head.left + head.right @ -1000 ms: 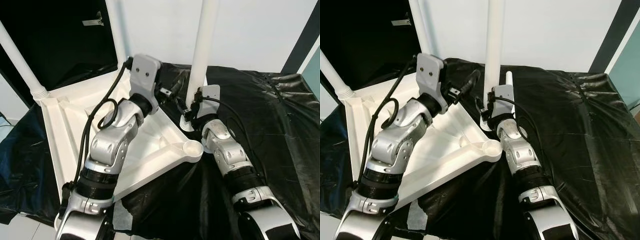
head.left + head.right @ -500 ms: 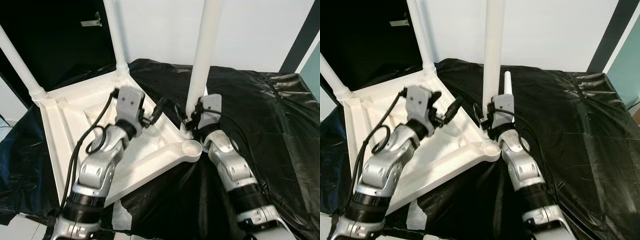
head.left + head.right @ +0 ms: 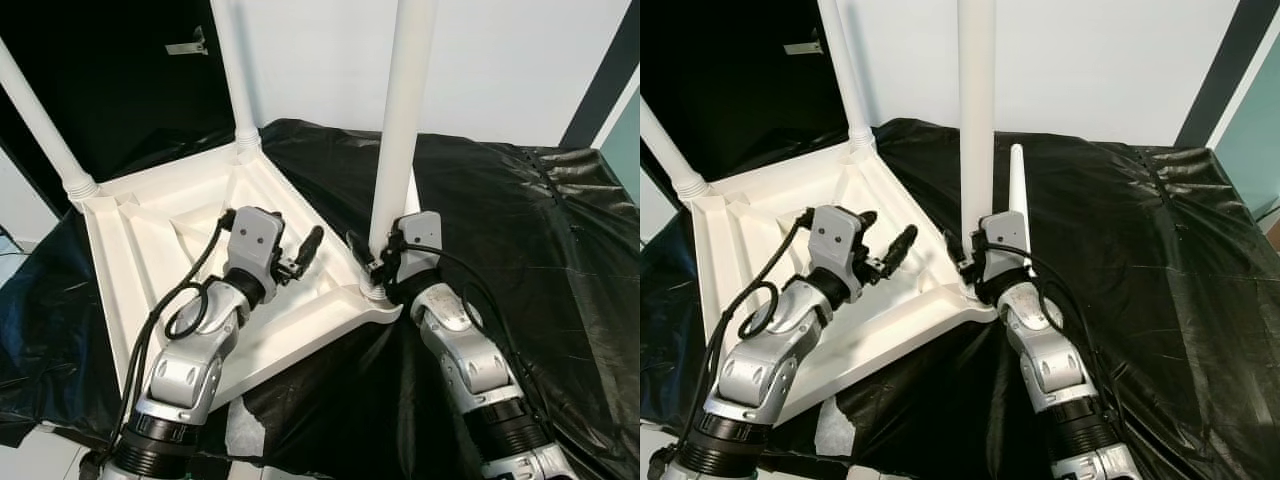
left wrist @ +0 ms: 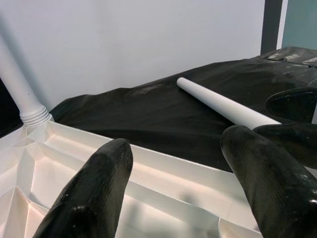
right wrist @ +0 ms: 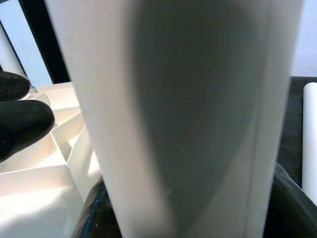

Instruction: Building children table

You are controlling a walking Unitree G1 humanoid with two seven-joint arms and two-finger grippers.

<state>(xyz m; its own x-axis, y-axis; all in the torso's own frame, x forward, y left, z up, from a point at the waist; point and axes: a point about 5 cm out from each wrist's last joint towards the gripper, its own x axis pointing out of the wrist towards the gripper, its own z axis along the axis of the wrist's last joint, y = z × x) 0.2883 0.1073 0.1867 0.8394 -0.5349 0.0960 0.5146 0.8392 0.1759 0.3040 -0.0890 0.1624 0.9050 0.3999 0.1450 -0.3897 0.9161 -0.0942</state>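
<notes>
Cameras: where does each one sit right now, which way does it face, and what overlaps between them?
Left and right eye views: on the head, looking down at the upturned table top, both arms, right gripper at the leg.
Left wrist view: along the open left gripper toward a loose leg.
Right wrist view: pressed against the held leg.
Shared: both wrist views show the loose leg and table top.

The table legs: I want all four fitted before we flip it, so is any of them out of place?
One is. A loose leg lies flat on the black sheet beside the upturned tabletop, not in a socket. Two legs stand at the far corners, and the right gripper holds another leg upright at the near corner.
</notes>
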